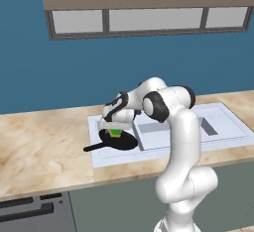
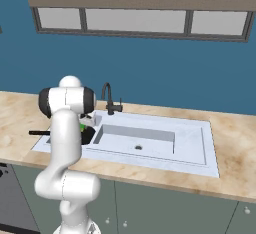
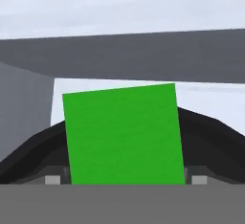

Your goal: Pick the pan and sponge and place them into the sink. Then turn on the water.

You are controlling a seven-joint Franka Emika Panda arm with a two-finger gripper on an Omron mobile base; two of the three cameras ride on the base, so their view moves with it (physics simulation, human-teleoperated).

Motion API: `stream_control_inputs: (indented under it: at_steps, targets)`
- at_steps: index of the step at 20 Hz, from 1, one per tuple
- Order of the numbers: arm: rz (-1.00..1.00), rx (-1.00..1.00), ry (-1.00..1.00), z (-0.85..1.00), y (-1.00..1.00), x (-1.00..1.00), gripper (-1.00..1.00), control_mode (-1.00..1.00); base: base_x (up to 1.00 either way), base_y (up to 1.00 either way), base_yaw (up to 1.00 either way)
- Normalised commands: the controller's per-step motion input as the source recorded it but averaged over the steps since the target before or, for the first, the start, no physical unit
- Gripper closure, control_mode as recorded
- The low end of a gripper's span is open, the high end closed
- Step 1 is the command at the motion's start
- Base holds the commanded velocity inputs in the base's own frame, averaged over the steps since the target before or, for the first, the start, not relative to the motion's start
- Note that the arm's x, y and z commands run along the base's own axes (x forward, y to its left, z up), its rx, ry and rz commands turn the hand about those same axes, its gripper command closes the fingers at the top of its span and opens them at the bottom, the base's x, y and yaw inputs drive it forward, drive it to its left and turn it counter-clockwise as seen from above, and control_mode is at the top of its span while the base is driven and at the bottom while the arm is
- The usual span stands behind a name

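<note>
End effector (image 1: 115, 129) over sponge (image 3: 124, 134) in pan (image 1: 119, 141)

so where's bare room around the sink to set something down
Free: the right basin of the sink, bare but for its drain, and the counter left of the sink rim. Crowded: the left basin, where the pan sits with the sponge and the tool right above it. The faucet stands behind.
</note>
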Motion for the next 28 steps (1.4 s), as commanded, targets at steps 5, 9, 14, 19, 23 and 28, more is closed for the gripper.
stream_control_inputs:
  at_steps: [5, 9, 14, 19, 23, 28]
  targets:
    - [0.0, 0.12, 0.0, 0.0, -0.22, -0.01, -1.0, -1.0, 0.0, 0.0, 0.0]
    - [0.0, 0.1, -0.02, 0.12, -0.28, -0.03, -1.0, -1.0, 0.0, 0.0, 0.0]
    - [0.0, -0.02, -0.04, 0.36, -0.05, -0.01, -1.0, -1.0, 0.0, 0.0, 0.0]
    - [0.0, -0.03, -0.05, 0.45, 0.0, -0.01, -1.0, -1.0, 0.0, 0.0, 0.0]
    - [0.0, -0.05, -0.02, 0.53, -0.06, -0.09, -1.0, -1.0, 0.0, 0.0, 0.0]
    - [0.0, -0.02, 0.0, 0.36, -0.21, -0.06, -1.0, -1.0, 0.0, 0.0, 0.0]
